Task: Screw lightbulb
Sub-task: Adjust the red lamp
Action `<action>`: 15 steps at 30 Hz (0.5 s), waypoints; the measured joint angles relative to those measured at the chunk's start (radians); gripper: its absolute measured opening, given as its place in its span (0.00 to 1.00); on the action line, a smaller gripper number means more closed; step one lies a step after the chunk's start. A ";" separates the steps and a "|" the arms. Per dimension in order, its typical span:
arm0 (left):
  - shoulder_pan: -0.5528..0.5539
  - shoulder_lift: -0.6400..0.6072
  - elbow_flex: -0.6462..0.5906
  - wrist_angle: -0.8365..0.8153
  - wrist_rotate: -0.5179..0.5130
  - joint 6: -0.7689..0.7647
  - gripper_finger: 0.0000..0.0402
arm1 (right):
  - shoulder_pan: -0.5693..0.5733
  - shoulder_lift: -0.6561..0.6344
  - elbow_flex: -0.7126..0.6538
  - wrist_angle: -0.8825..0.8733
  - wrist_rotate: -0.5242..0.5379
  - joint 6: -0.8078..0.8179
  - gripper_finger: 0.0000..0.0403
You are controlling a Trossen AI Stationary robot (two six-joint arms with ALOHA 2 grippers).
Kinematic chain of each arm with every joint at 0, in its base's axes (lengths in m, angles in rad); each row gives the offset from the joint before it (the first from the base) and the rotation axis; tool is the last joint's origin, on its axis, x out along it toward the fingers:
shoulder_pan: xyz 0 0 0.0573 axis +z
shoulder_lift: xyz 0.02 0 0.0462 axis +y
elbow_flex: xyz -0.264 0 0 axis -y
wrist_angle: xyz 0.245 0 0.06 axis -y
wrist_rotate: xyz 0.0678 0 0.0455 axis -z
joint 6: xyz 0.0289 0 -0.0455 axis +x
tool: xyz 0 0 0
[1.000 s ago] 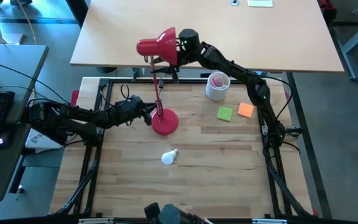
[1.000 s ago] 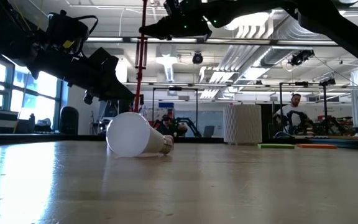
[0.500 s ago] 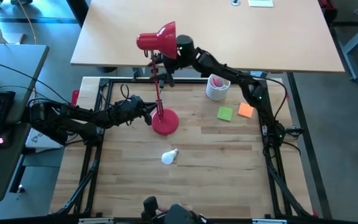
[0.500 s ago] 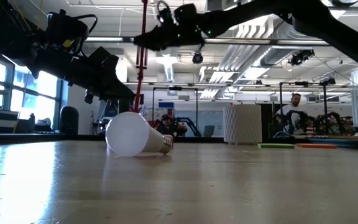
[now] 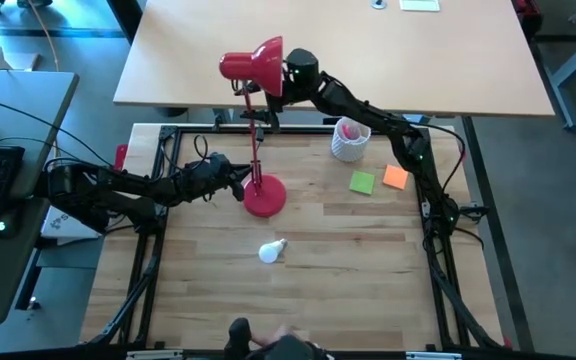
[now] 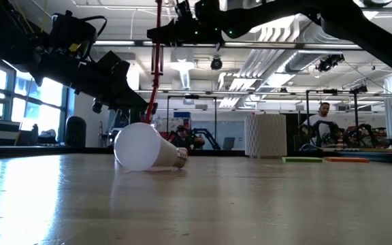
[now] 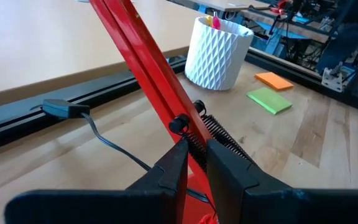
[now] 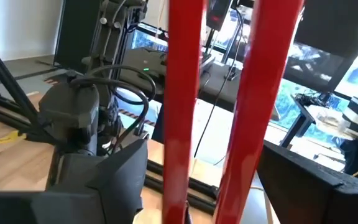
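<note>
The right gripper (image 5: 268,95) is up at the red lamp (image 5: 258,150), where the shade (image 5: 252,68) meets the upper arm; from above its fingertips show just below the shade. In the right wrist view the 2 fingers (image 8: 114,177) stand apart with the lamp's 2 red bars between them, and contact cannot be made out. The left gripper (image 7: 192,163) is pinched together on the lamp's lower arm just above the round base (image 5: 265,196). The lightbulb (image 5: 272,251) lies on its side on the wooden table (image 5: 348,270), free of both grippers, near the base, with bare wood all round it. The white pen cup (image 5: 349,138), a green note (image 5: 362,182) and an orange note (image 5: 395,177) sit well apart, toward the right arm
</note>
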 joint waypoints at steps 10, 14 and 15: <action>0.000 -0.001 0.002 -0.018 0.002 -0.001 0.13 | 0.008 -0.055 -0.001 -0.033 0.006 -0.003 0.72; 0.001 0.001 0.000 -0.036 -0.002 -0.001 0.13 | 0.008 -0.102 0.000 -0.138 0.007 -0.029 0.72; 0.001 0.000 0.000 -0.032 -0.002 -0.001 0.13 | 0.007 -0.113 0.000 -0.167 0.000 -0.031 0.72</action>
